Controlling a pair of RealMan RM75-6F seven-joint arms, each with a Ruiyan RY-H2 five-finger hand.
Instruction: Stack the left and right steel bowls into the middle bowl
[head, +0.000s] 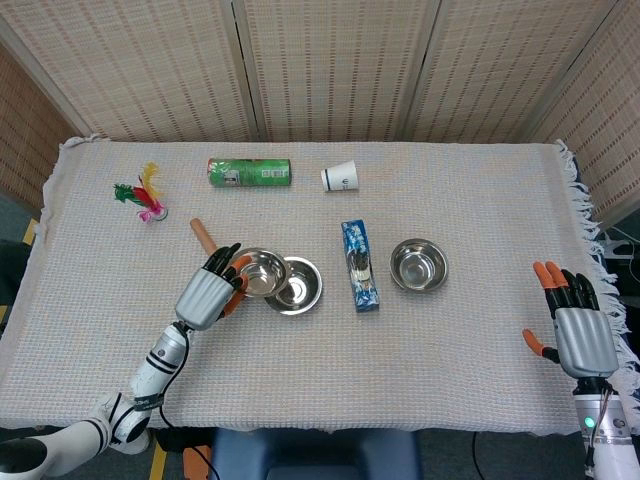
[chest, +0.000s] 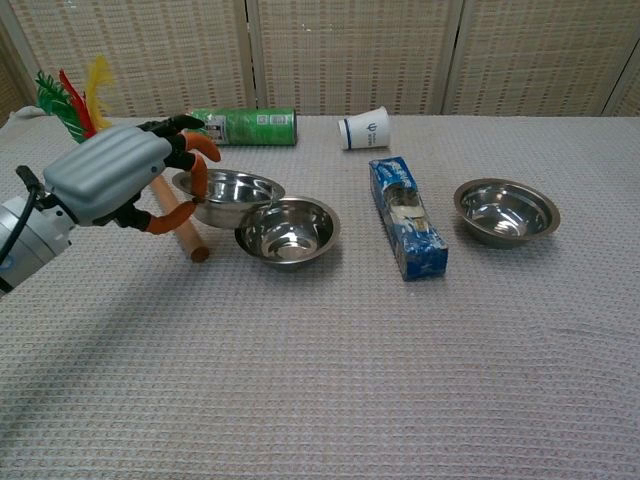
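My left hand (head: 211, 292) (chest: 118, 178) grips the rim of the left steel bowl (head: 259, 272) (chest: 228, 195) and holds it in the air. That bowl overlaps the left edge of the middle steel bowl (head: 298, 286) (chest: 291, 231), which rests on the cloth. The right steel bowl (head: 418, 264) (chest: 506, 211) sits to the right of a blue box. My right hand (head: 574, 328) hovers open at the table's right edge, far from all bowls, and only the head view shows it.
A blue box (head: 359, 266) (chest: 406, 217) lies between the middle and right bowls. A wooden rod (head: 203, 236) (chest: 181, 230) lies under my left hand. At the back are a green can (head: 249, 172), a tipped paper cup (head: 340, 177) and a feather shuttlecock (head: 145, 196).
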